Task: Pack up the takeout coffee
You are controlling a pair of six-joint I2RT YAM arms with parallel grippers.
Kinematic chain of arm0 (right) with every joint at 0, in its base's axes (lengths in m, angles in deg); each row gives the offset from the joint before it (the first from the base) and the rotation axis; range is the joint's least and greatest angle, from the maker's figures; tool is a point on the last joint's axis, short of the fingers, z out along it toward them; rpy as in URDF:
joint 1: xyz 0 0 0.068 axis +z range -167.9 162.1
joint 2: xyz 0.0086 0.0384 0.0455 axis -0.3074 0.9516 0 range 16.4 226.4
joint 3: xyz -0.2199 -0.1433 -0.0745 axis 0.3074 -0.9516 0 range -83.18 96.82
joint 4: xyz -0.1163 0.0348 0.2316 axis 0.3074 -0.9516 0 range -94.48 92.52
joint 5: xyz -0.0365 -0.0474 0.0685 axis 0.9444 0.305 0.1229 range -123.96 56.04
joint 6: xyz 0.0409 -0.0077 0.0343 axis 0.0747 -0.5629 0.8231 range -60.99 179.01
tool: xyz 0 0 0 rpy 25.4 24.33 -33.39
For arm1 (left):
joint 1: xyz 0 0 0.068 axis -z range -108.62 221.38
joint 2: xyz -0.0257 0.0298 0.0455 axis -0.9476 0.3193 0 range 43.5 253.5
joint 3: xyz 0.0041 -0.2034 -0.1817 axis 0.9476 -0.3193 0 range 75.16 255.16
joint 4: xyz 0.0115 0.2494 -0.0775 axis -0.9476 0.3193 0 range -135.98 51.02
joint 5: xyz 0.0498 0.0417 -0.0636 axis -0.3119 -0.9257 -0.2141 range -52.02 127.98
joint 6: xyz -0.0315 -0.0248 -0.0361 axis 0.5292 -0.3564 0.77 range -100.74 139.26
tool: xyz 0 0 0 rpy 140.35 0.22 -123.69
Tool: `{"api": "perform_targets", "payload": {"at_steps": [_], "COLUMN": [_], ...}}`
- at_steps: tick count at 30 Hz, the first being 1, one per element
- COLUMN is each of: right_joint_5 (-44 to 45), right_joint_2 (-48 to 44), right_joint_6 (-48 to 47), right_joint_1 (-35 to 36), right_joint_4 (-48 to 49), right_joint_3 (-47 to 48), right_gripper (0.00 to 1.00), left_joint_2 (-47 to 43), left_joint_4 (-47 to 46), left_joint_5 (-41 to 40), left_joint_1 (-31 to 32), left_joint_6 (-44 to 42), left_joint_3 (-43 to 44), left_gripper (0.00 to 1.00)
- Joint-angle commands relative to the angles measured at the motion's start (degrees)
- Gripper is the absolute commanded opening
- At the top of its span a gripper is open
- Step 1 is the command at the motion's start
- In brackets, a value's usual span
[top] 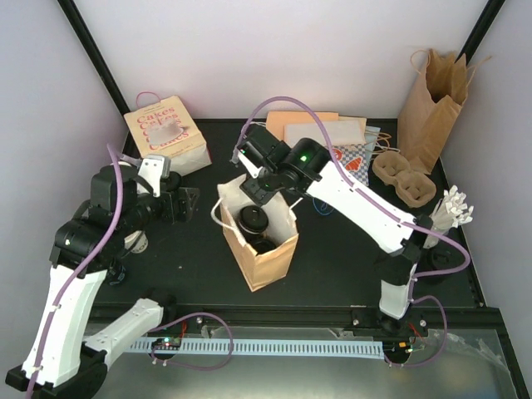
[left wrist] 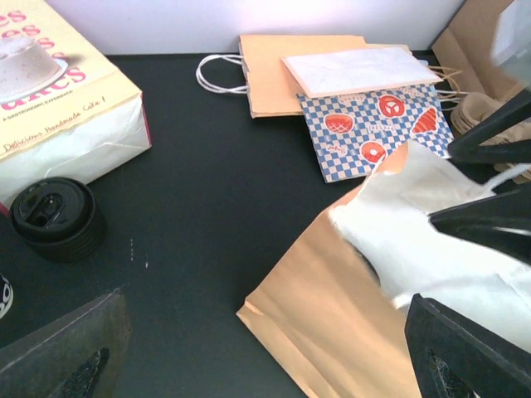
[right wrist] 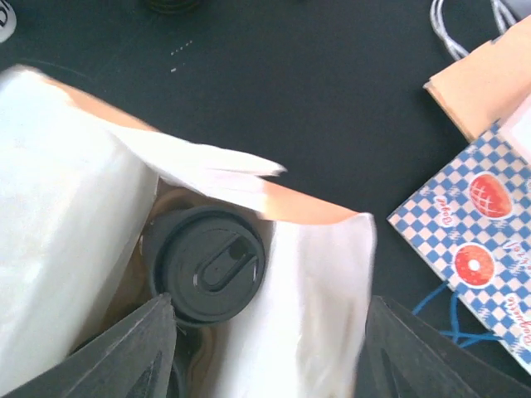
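Raise the right tool (right wrist: 270,305), spread open and empty, straight up from the brown paper bag (top: 270,253), leaving the takeout coffee (right wrist: 207,265) upright inside. Keep the left tool (top: 187,204) clear of the bag, likewise open

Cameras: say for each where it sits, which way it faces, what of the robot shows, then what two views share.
Top external: above and behind the robot, looking down on the table; left arm and right arm show.
Left wrist: on the left arm, facing across to the open bag; its fingers show.
Right wrist: above the bag, looking down at the cup inside; its fingers show.
Shared: checkered bag in both wrist views.
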Motion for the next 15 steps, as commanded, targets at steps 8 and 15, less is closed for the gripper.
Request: {"api": "perform_targets", "payload": {"at_steps": [8,15], "right_joint_5": [7.9,8.6], "right_joint_2": [-10.4,-18.3], "right_joint_6": [10.9,20.2], "right_joint_1": [1.5,1.6], "right_joint_4": [-5.9,-8.4], "right_joint_3": [3.2,-7.6], "right_gripper": [0.69,0.69], "left_joint_2": [-1.5,1.6], "left_joint_4": [-11.0,-15.3], "left_joint_5": [2.0,2.5], "left_joint_1": [-0.4,-0.5], "left_joint_6": [-5.0,-6.6], "left_joint_3": [-5.6,-5.5], "left_gripper": [0.93,0.93]}}
